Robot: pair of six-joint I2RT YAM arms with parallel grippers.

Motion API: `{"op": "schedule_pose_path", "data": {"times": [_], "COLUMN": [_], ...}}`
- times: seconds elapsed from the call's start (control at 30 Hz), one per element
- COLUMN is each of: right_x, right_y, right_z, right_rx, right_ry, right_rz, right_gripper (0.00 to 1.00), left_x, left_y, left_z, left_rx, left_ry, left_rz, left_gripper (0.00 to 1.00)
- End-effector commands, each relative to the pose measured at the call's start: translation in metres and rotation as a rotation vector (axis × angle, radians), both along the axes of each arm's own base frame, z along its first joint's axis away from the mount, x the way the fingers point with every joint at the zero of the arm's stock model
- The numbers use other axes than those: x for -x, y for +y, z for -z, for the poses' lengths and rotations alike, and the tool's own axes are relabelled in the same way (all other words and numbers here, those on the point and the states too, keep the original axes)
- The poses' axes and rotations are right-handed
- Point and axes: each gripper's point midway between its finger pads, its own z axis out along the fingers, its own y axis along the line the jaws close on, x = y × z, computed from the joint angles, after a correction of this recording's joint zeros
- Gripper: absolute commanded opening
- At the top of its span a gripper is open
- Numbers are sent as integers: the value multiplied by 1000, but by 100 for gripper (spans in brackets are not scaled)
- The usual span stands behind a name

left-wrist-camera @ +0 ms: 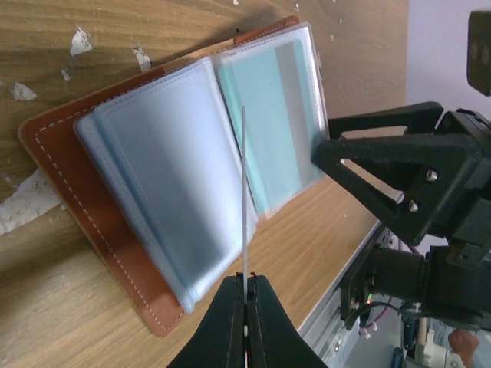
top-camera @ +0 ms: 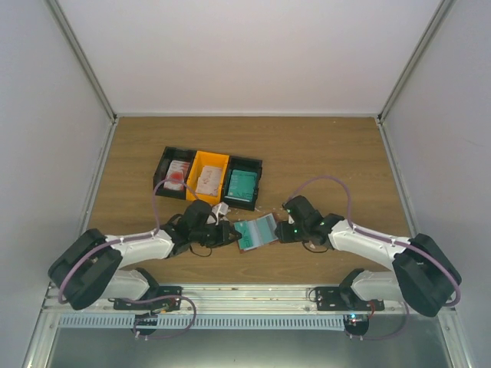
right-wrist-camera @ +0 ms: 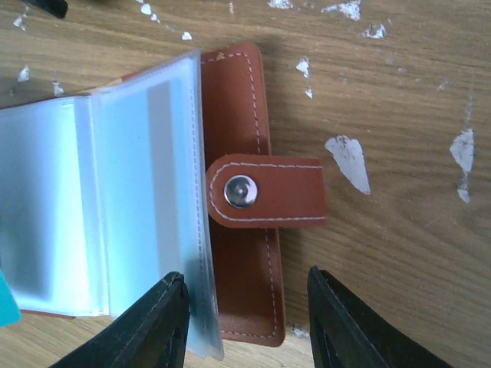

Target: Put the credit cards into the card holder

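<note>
The card holder (top-camera: 255,231) lies open on the table between my two grippers, reddish-brown leather with clear plastic sleeves (left-wrist-camera: 173,176). A teal card (left-wrist-camera: 280,115) sits in one sleeve. My left gripper (left-wrist-camera: 247,280) is shut on a thin card (left-wrist-camera: 244,192) seen edge-on, white at the edge, held slanted over the sleeves. My right gripper (right-wrist-camera: 245,307) is open. Its fingers straddle the holder's near corner (right-wrist-camera: 242,261), beside the snap tab (right-wrist-camera: 265,192). One finger (right-wrist-camera: 153,322) touches the sleeve edge.
Three bins stand in a row behind the holder: a black one (top-camera: 175,172) with white and red cards, an orange one (top-camera: 209,178) with pale cards, a black one (top-camera: 244,184) with teal cards. Small white scraps (right-wrist-camera: 347,157) dot the wood.
</note>
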Motion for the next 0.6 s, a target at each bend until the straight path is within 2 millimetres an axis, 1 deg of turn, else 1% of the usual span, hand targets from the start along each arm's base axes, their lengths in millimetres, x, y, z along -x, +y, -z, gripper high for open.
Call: {"op": "schedule_pose_path", "data": {"times": [0.0, 0.1, 0.23, 0.43, 0.57], "right_x": [3, 4, 6, 9, 10], "right_y": [-10, -12, -14, -13, -14], "right_z": [6, 13, 26, 30, 32], "right_rx": [47, 82, 124, 137, 141], "right_ry": [10, 26, 64, 87, 98], "right_rz": [10, -2, -21, -35, -35], "right_gripper": [43, 41, 35, 29, 23], "left_x": [-21, -24, -27, -30, -32], "left_y": [-18, -25, -34, -40, -43], "left_z": [-17, -13, -9, -6, -9], "left_rx": [54, 60, 73, 88, 113], "left_ry": [-69, -62, -53, -56, -59], "left_rz": [-42, -38, -27, -23, -23], "left_gripper": [0, 0, 0, 0, 0]}}
